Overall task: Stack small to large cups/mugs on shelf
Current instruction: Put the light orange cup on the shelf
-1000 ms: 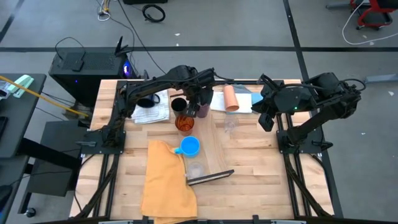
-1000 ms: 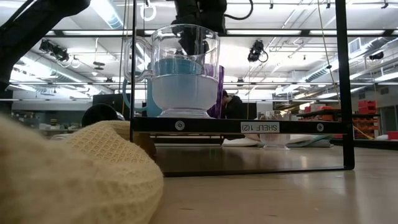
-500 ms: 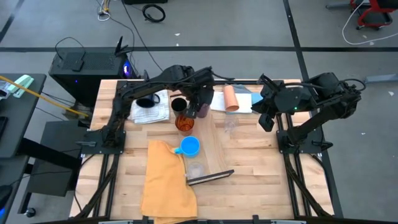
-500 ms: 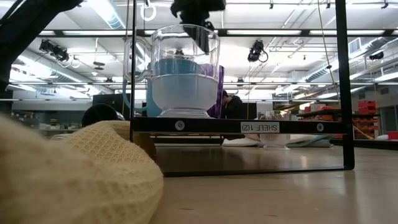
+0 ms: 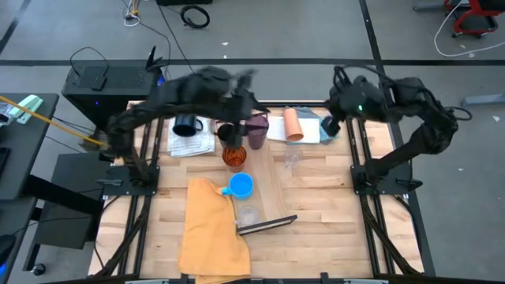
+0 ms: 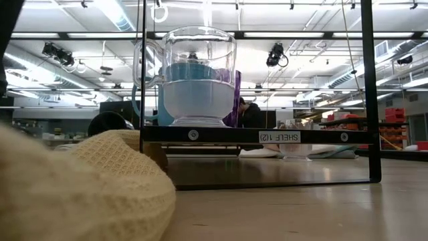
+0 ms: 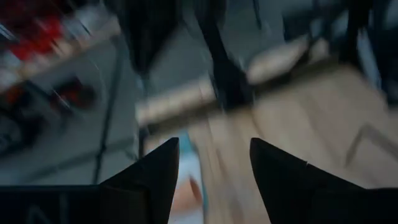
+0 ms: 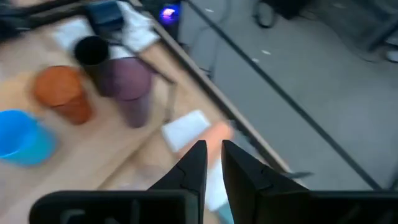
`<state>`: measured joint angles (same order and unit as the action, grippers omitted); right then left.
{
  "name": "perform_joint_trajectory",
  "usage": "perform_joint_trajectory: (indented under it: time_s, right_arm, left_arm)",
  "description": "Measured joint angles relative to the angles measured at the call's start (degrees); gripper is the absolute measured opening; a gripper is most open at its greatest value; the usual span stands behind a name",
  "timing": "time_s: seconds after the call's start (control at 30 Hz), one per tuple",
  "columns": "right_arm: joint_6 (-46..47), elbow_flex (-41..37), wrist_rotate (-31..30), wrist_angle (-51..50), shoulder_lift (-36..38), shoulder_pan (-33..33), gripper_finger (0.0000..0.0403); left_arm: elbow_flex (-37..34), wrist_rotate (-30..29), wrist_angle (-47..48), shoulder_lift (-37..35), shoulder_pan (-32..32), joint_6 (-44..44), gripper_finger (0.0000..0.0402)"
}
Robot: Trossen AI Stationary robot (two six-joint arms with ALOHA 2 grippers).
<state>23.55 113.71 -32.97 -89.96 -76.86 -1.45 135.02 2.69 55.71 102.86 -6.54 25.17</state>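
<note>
Progress check: the lineup on the shelf [image 5: 272,177] looks about half done, as far as I can judge. From the high view the pale plank runs from roughly the middle of the worktop [image 5: 331,229] toward 12 o'clock. On it, in a row: a clear cup [image 5: 249,214] at the 6 o'clock end, then the bright blue mug [image 5: 240,185], the translucent orange tumbler [image 5: 233,157], and the purple tumbler [image 5: 256,131] with the black cup [image 5: 227,132] just beside it at 9 o'clock.

Still loose, I think: the peach cup [image 5: 293,124] lying on its side at 1 o'clock on a white cloth, the dark navy mug [image 5: 186,125] on the folded cloth at 10 o'clock, and another clear cup [image 5: 293,158], hard to make out.

The left pincer [image 7: 214,163] is blurred up near the purple tumbler, fingers apart with nothing between them. The right pincer [image 8: 213,157] hangs over the 1 o'clock corner, nearly clenched, holding nothing.

The low view shows the clear cup in front of the blue mug on the shelf bar.
</note>
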Motion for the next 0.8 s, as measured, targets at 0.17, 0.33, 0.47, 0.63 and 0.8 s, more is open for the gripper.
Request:
perform_joint_trajectory:
  time_s: [0.17,0.33,0.47,0.63,0.8]
  right_arm:
    - [-6.02,-5.81,6.42,8.28,2.28,-11.97,0.0055]
    - [-5.90,-27.60,24.39,31.41,11.04,-20.78,0.0055]
    - [0.68,-45.93,31.29,41.87,18.07,-22.70,0.0055]
    - [9.52,-64.63,35.94,58.13,26.04,-21.87,0.0055]
    - [16.37,-78.45,36.58,74.39,28.72,-19.90,0.0055]
  left_arm:
    - [0.04,0.03,-4.88,-6.58,2.58,-2.52,0.0205]
    - [0.02,-0.12,-3.62,-11.38,4.48,-3.92,0.0201]
    - [0.04,-0.73,-0.41,-13.55,5.84,-5.11,0.0195]
    - [-0.02,-2.11,3.38,-14.59,7.19,-5.38,0.0192]
    - [-0.04,-2.55,4.15,-14.72,7.49,-4.64,0.0194]
